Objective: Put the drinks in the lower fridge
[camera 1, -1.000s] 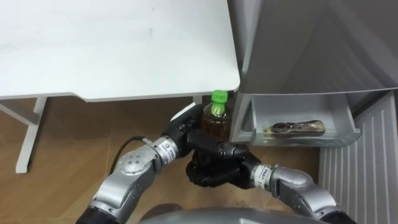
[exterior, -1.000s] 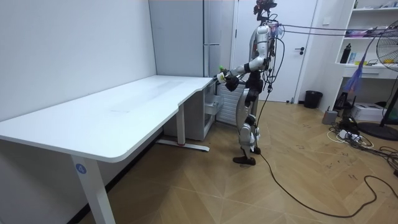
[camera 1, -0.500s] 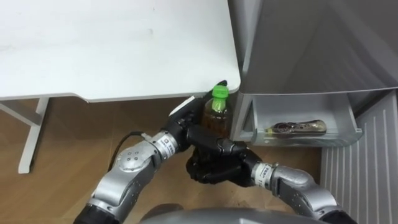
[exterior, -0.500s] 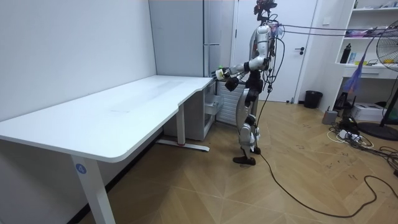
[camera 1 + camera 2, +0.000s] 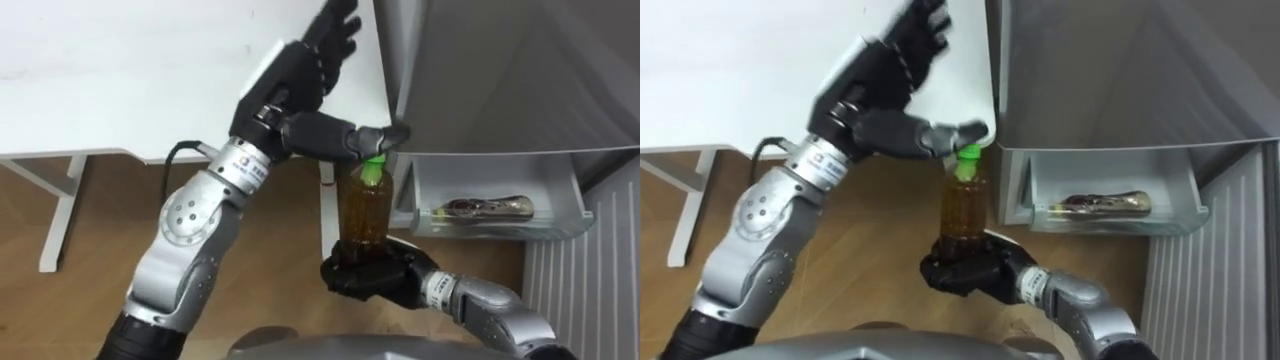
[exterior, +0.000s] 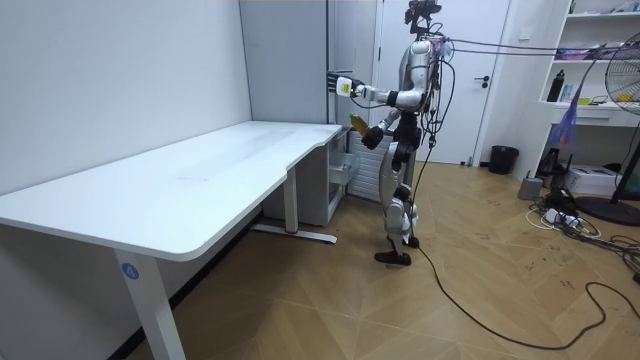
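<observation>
Right hand (image 5: 368, 278) curled round base of upright bottle (image 5: 362, 210), near open drawer (image 5: 480, 180) of fridge (image 5: 500, 80); left hand (image 5: 300, 85) raised above the cap, fingers spread, holding nothing; desk (image 5: 150, 70) at robot's left.

forearms silver, rounded | left hand (image 5: 298, 88) black, white back | right hand (image 5: 352, 281) black | wrist bands white

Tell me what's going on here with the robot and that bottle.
The robot stands at the fridge, by the end of a white desk. Its right hand grips a brown drink bottle near its base and holds it upright. Its left hand is open above the bottle, with the thumb reaching over the green cap. The fridge's lower drawer is pulled out, and what looks like another bottle lies inside.
</observation>
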